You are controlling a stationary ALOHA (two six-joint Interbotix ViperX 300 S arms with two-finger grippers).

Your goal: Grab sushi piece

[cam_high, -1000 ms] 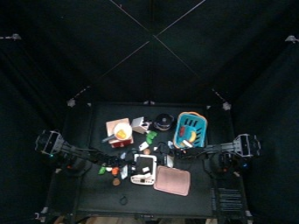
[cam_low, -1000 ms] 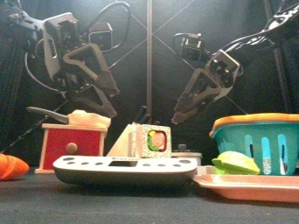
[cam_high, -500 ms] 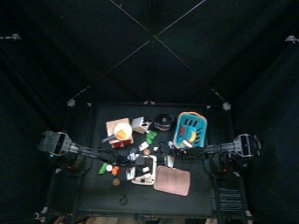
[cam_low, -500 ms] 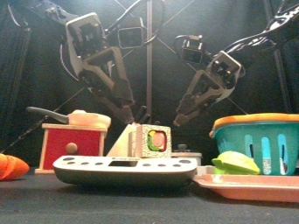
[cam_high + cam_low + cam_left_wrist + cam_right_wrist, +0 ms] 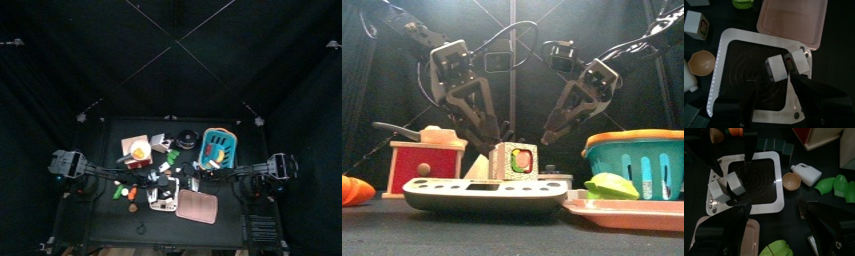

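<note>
Now the left tool (image 5: 771, 97), wide open and empty, has swung in over the sushi piece (image 5: 786, 66).

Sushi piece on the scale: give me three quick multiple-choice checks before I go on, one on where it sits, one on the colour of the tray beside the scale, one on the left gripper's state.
1. Where is the sushi piece?
A. in the teal basket
B. on the white scale's dark platform
C. on the pink tray

2. What colour is the tray next to the scale?
A. pink
B. blue
C. yellow

3. How is the left gripper?
A. shut on the sushi piece
B. shut and empty
C. open above the sushi piece

Answers: 1 B, the left wrist view shows it standing on the dark platform. 2 A, the tray beyond the scale is pale pink. 3 C, its jaws stand wide apart with nothing between them.
</note>
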